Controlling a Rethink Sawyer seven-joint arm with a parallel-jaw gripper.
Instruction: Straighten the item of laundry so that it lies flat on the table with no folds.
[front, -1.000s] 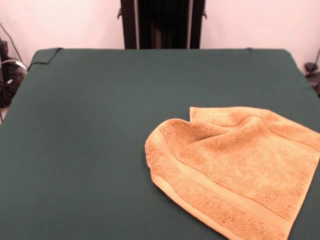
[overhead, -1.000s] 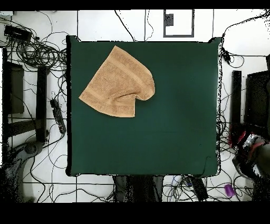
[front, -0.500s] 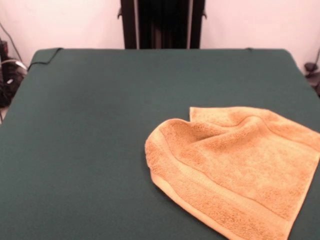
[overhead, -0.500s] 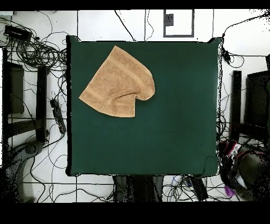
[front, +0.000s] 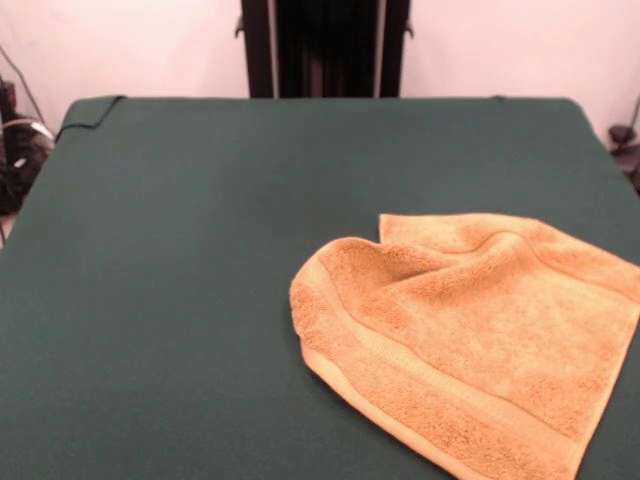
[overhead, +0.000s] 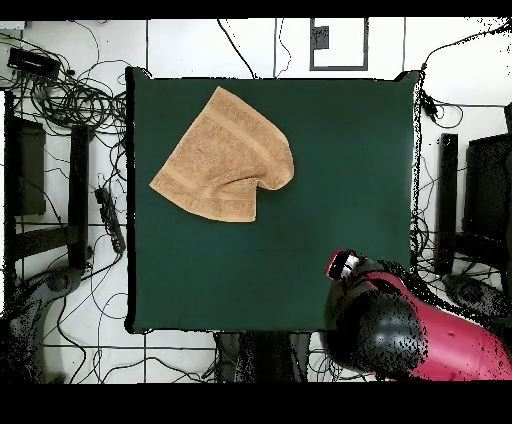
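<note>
Lying rumpled, the soft, light terry towel (front: 465, 340) suits a pinch at its tucked-under corner; gripper state: cannot tell.

No readable text, label, brand, number or sign on anything here

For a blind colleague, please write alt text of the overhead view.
An orange-tan towel lies rumpled, one corner folded under, on the far left part of a dark green table. A red and black robot arm enters at the table's lower right corner, far from the towel.
</note>
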